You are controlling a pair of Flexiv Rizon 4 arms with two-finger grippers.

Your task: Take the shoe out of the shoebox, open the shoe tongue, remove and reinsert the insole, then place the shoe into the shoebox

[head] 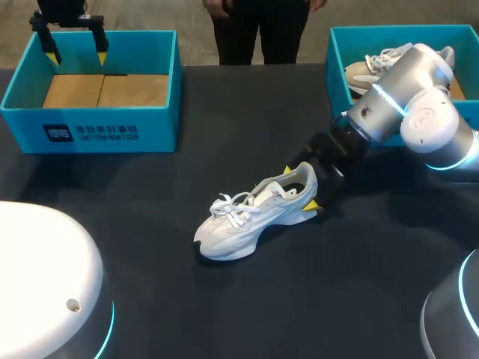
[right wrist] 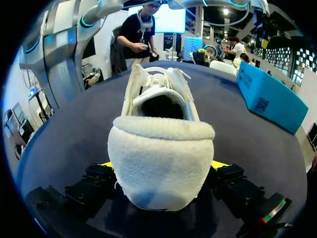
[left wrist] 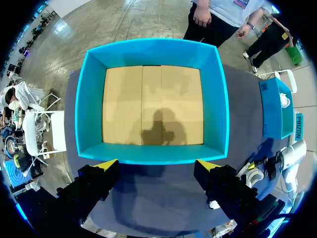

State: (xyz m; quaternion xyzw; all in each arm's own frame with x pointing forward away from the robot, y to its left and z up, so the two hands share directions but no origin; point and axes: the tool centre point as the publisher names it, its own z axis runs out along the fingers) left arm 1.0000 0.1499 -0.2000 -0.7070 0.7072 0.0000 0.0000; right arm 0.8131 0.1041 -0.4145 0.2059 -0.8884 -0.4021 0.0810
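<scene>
right end effector (head: 300, 187) clasps shoe (head: 239, 221); another shoe (head: 368, 69) boxed

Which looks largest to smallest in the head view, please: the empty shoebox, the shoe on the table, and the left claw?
1. empty shoebox
2. shoe
3. left claw, smallest as seen, though it hangs at the table's far side, so distance may shrink it.

dark table (head: 224, 314): white shoe (head: 254, 213) (upright), left shoebox (head: 112, 131), right shoebox (head: 338, 75)

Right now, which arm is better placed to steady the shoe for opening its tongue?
Right, likely. The right gripper clasps the shoe at its heel; the left gripper hangs open over the empty shoebox, far from it.
</scene>
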